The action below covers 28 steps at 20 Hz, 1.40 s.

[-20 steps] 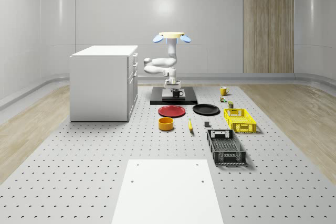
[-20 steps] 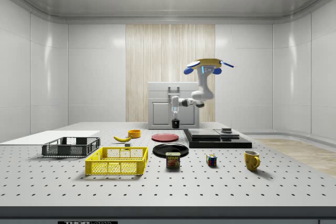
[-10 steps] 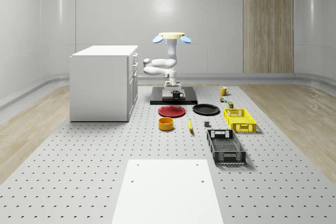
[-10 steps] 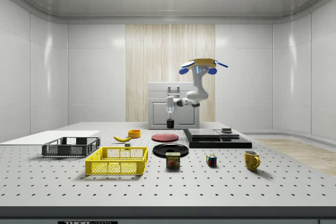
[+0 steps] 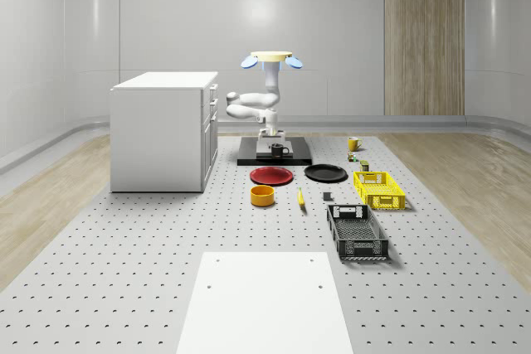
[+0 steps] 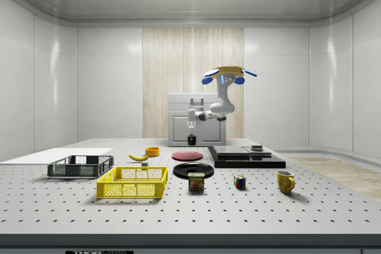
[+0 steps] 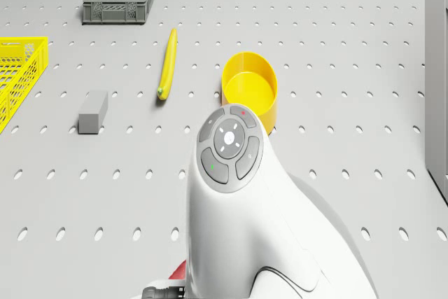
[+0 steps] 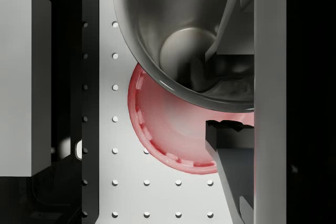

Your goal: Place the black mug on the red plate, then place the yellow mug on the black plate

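Note:
The black mug [image 5: 278,150] hangs in the air with my gripper [image 5: 275,144] shut on its rim. In the side view the black mug [image 6: 191,140] is a little above the table, over the far side of the red plate [image 6: 187,155]. In the wrist view the mug's inside [image 8: 178,40] sits between my fingers [image 8: 231,166], with the red plate [image 8: 168,135] partly underneath. The drone [image 5: 270,57] hovers above the black platform [image 5: 286,159]. The black plate [image 5: 325,173] lies beside the red plate [image 5: 271,176]. The yellow mug [image 5: 353,143] stands upright at the whole-scene view's right.
A yellow bowl [image 7: 250,89], a banana [image 7: 166,64] and a grey block [image 7: 92,111] lie in front of the plates. A yellow basket [image 5: 379,189] and a black basket [image 5: 357,232] stand to the whole-scene view's right. A white cabinet [image 5: 164,130] stands to the left.
The drone and arm have shifted toward the side view's left, carrying the black mug off the black platform toward the red plate at about the same height.

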### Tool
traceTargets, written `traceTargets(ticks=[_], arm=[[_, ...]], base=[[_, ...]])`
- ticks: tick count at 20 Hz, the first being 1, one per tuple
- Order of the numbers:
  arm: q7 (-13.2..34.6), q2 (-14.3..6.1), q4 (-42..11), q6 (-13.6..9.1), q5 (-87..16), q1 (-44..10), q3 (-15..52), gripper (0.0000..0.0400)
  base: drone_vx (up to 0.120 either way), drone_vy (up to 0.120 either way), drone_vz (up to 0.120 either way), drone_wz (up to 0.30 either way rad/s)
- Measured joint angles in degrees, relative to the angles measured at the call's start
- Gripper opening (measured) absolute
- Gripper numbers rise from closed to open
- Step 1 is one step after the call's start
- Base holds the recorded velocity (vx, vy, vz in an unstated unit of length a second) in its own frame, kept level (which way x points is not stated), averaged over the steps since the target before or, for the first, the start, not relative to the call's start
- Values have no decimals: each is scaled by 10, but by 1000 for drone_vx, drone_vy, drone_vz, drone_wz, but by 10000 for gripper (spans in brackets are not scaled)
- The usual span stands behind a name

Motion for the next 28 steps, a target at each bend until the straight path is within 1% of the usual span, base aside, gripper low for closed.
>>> traceTargets(ticks=[5,14,23,26,28], arm=[[-27,-7,6,12,-7,22,-10,110],[-41,-11,28,42,-57,23,-66,110],[-44,-6,51,63,-100,13,-112,110],[-45,-1,62,70,-116,8,-129,110],[-45,5,72,71,-121,1,-133,110]], base=[[0,0,0,0],[0,0,0,0],[0,0,0,0],[0,0,0,0],[0,0,0,0]])
